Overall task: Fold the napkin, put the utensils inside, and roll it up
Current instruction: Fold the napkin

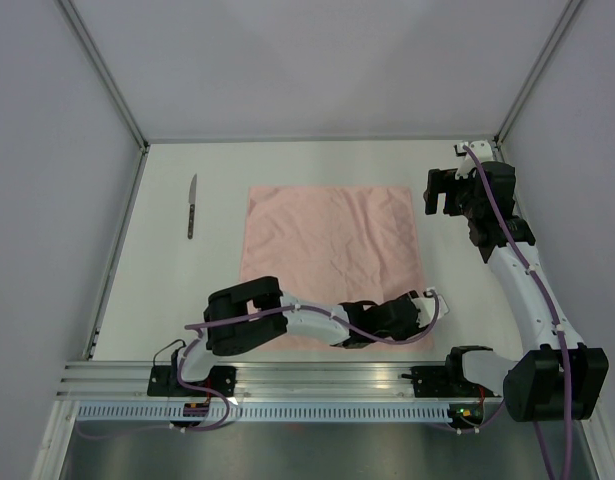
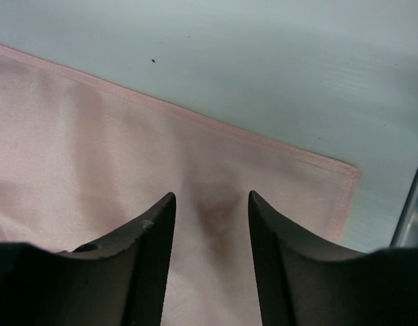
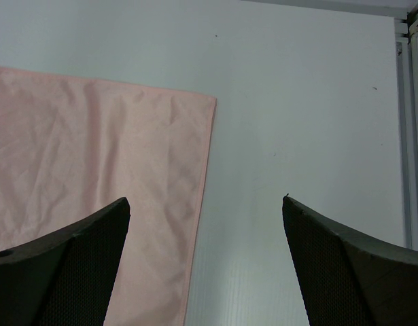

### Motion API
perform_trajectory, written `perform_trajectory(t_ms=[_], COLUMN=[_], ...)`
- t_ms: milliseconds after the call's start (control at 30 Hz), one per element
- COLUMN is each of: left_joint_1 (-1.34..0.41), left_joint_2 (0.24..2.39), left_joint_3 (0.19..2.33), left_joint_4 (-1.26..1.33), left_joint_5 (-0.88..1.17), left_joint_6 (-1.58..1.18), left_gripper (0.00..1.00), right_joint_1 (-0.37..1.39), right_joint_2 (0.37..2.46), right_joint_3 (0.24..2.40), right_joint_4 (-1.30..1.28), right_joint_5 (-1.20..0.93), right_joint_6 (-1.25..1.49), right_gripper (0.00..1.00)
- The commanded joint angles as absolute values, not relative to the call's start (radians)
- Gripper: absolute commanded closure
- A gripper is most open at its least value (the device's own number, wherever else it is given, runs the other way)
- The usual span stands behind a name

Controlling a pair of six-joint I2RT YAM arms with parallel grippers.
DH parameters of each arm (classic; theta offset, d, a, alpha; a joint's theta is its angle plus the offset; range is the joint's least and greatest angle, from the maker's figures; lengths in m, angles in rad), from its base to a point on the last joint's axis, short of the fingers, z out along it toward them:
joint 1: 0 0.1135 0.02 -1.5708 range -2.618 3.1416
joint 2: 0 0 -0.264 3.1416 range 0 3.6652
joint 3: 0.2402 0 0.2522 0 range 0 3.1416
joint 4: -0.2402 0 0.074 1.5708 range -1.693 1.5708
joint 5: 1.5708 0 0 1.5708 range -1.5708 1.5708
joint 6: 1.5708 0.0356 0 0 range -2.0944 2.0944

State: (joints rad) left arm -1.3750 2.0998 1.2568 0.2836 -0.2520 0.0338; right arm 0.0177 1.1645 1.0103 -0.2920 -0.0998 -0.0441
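Napkin (image 1: 332, 250) flat beneath left end effector (image 2: 211, 195)

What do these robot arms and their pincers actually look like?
Both the left arm and right arm have white tubular links joined by chunky black joints, with purple cables trailing along them. The left end effector and right end effector each carry two dark, tapering wedge fingers; the right's look finely meshed.

The knife (image 1: 191, 205) lies left of the napkin (image 1: 332, 245).

White table (image 1: 167, 290), pale enclosure walls (image 1: 47, 150)
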Motion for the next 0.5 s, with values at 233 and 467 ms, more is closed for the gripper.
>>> perform_trajectory(t_ms=[233,467], left_joint_1=[-1.450,-1.477], left_joint_2=[2.065,2.106], left_joint_3=[1.287,1.331], left_joint_4=[0.325,0.348], left_joint_5=[-0.244,-0.253], left_joint_6=[-0.037,-0.061], left_gripper=[0.41,0.39], right_joint_1=[0.021,0.020], right_joint_2=[1.164,1.164], right_joint_3=[1.012,1.012], right_joint_4=[-0.279,-0.279], right_joint_5=[-0.100,-0.101], right_joint_6=[-0.051,-0.049], right_gripper=[0.02,0.02])
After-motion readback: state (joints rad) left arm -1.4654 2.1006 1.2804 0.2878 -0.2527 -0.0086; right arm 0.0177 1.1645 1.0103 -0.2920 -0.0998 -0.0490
